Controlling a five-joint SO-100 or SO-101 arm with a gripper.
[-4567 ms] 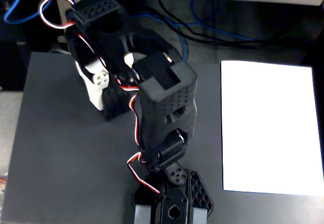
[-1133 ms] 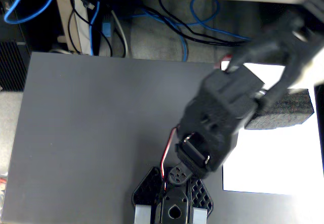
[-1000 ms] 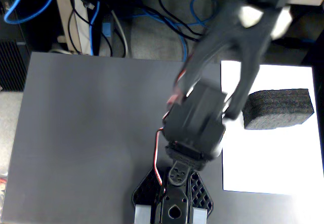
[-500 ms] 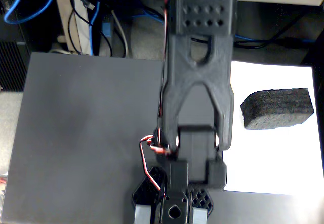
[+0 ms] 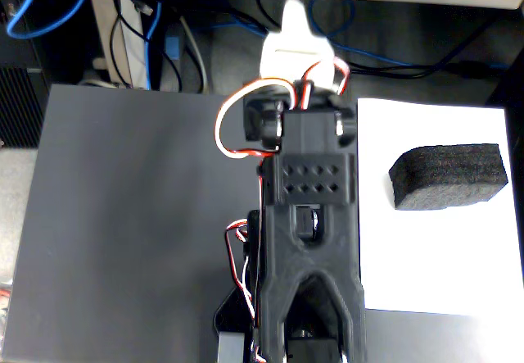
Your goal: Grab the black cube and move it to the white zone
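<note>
The black cube, an oblong block of rough black foam, lies flat on the white zone, a plain white sheet at the right of the fixed view. It rests in the sheet's upper right part. My black arm runs up the middle of the picture. Its white gripper points toward the far edge, beyond the table and well left of the block. It holds nothing that I can see. Only one white jaw face shows from above, so I cannot tell how the jaws stand.
The dark grey tabletop spreads left of the arm. Blue and black cables and a beige desk leg lie beyond the far edge. Red and white servo wires loop beside the arm.
</note>
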